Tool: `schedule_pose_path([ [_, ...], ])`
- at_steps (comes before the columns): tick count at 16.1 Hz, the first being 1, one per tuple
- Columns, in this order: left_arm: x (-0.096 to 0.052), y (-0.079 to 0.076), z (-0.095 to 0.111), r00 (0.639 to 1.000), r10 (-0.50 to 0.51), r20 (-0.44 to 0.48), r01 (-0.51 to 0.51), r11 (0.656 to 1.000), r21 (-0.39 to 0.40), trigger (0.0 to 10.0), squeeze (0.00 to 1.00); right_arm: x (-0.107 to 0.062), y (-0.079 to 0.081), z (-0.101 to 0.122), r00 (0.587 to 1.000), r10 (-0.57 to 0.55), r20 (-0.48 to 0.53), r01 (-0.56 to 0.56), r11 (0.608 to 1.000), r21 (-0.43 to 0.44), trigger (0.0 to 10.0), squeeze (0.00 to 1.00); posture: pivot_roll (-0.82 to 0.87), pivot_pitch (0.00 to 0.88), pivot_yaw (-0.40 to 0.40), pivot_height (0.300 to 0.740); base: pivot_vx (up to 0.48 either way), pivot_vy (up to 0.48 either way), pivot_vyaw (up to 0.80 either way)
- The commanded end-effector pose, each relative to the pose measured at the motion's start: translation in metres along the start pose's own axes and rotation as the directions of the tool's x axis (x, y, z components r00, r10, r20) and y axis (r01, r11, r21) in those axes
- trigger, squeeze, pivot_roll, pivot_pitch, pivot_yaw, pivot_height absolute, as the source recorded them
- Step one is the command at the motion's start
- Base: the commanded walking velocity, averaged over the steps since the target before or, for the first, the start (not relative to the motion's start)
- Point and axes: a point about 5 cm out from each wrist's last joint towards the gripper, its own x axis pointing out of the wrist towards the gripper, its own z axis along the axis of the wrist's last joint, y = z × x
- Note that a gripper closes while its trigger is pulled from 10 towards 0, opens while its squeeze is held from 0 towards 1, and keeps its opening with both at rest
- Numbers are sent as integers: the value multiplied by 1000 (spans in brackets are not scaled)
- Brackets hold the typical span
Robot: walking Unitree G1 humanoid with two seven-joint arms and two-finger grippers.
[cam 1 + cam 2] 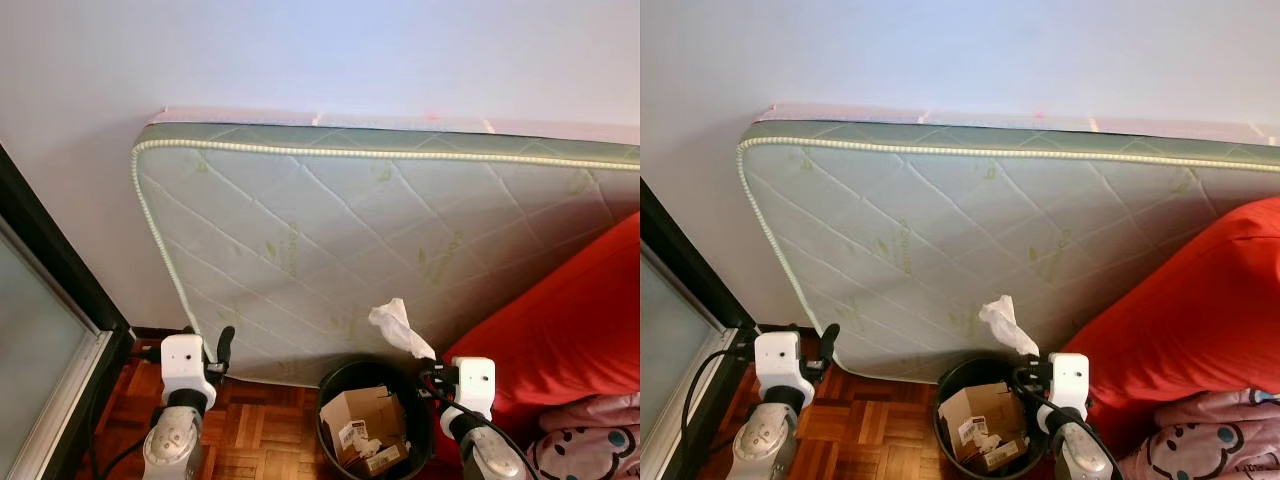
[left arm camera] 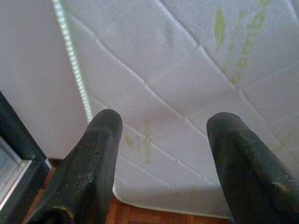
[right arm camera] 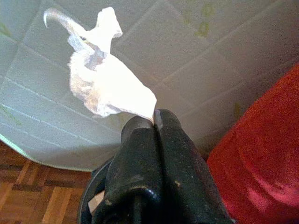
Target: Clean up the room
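Holding a crumpled white tissue (image 3: 105, 84), the right tool (image 3: 154, 122) is pinching one corner of it between fully closed fingers, with most of the paper standing free above the tips. The tissue is hanging above the far right rim of a black bin (image 1: 412, 378), which is sitting on the wooden floor (image 1: 255, 425) against the foot of a mattress (image 1: 380, 250) leaning on the wall (image 1: 300, 55). The bin is already carrying a cardboard box (image 1: 362, 412) and smaller scraps.

Judgement: the step in hand is the drop into the bin. The tissue is light and is leaning toward the mattress, so the tool should be carrying it further over the bin's open mouth and lower before the fingers part; released from the rim, it could be drifting outside.

The left tool (image 2: 161, 140) is standing with its fingers wide apart and nothing between them, facing the lower corner of the mattress, well apart from the bin.

Room is tight on the right, where a red cushion (image 1: 560, 330) is pressing close to the bin and to the right arm. Open floor is lying between the bin and the left arm, bounded further left by a dark door frame (image 1: 55, 265).
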Motion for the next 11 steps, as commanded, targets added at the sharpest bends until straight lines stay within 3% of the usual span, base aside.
schedule_pose_path([
  [1,-2,-1,-2,1000,-6,-15,6,1000,-2,10000,0,-2,-2,-3,1000,-18,-24,18,1000,13,10000,0,-85,61,-53,736,0,0,0],
  [5,-2,-2,-1,1000,-9,-15,9,1000,-5,10000,0,-3,-1,-7,999,-8,-39,9,1000,13,10000,0,-86,65,-53,691,0,0,0],
  [11,-3,-1,-1,999,-12,-33,11,1000,-9,10000,0,-4,1,-7,999,-2,-37,2,1000,10,10000,0,-85,63,-53,681,0,0,0],
])
